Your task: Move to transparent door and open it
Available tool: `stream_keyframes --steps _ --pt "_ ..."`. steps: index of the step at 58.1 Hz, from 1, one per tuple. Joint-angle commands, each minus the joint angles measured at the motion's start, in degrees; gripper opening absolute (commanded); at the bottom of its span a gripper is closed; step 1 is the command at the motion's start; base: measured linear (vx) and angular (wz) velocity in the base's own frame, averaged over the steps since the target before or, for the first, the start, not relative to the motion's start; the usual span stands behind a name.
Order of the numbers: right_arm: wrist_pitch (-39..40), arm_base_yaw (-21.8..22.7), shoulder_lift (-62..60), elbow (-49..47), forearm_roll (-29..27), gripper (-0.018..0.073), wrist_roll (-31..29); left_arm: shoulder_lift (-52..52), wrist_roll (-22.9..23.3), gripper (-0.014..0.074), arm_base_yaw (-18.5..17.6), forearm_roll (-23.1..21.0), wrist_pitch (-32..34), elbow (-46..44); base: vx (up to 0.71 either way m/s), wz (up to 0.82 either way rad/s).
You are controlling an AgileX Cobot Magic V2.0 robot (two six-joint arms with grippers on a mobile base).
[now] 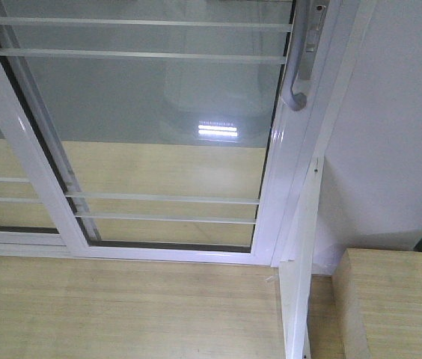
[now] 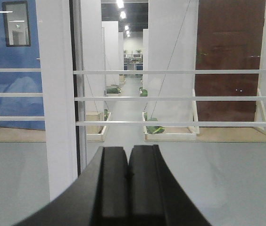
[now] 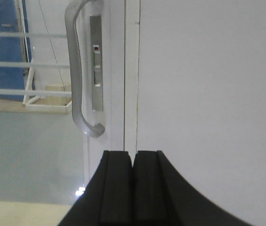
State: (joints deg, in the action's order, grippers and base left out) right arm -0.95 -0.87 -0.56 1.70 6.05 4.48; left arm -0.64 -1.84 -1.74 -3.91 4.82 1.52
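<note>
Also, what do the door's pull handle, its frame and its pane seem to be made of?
Pull handle: probably brushed metal, silver-grey with a dull sheen.
Frame: glossy white, likely painted metal; it shows soft highlights.
Pane: clear glass, see-through and carrying a bright reflection.

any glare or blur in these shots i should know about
Front view: a striped light reflection glares on the transparent door, frame tilted. Left wrist view: left gripper soft up close, hall beyond sharper. Right wrist view: handle slightly soft, evenly lit.
</note>
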Motion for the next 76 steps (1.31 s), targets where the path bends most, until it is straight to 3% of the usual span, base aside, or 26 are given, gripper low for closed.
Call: stream_keyframes --steps 1,11,27,35,52,63,70,76 --pt "7.2 0.1 -0.8 0.7 0.0 -0.0008 0.1 0.5 0.4 -0.0006 -0.5 -0.1 5.1 1.7 0.0 0.0" --pt "5.0 0.1 -0.8 -3.2 -0.4 -0.0008 0.2 0.6 0.7 -0.0006 -0.7 -0.1 4.4 -1.7 0.0 0.0" --pt "-1.2 0.1 10.5 -20.4 -0.2 -0.0008 0.0 11.6 0.4 -0.0006 -0.7 -0.1 -6.8 -19.8 0.0 0.0" --pt "-0.8 0.1 20.5 -25.3 0.4 -0.0008 0.0 21.4 0.3 -0.0006 -0.7 -0.1 -6.2 -24.7 0.0 0.0" --pt "4.6 0.1 41.6 -25.3 0.5 0.0015 -0.4 38.2 0.4 0.0006 -0.7 -0.1 1.4 -24.8 0.0 0.0" --pt "16.3 0.1 52.3 -25.4 0.5 0.0121 -0.1 44.7 0.9 0.0091 -0.7 -0.1 4.4 -24.9 0.0 0.0" --pt "23.6 0.1 57.4 -25.4 0.6 0.025 0.0 46.1 0.9 0.0214 -0.7 -0.1 6.4 -24.9 0.0 0.0" --pt "30.1 0.1 61.6 -25.5 5.0 0.0376 0.0 46.9 0.9 0.0326 -0.7 -0.1 7.9 -24.9 0.0 0.0"
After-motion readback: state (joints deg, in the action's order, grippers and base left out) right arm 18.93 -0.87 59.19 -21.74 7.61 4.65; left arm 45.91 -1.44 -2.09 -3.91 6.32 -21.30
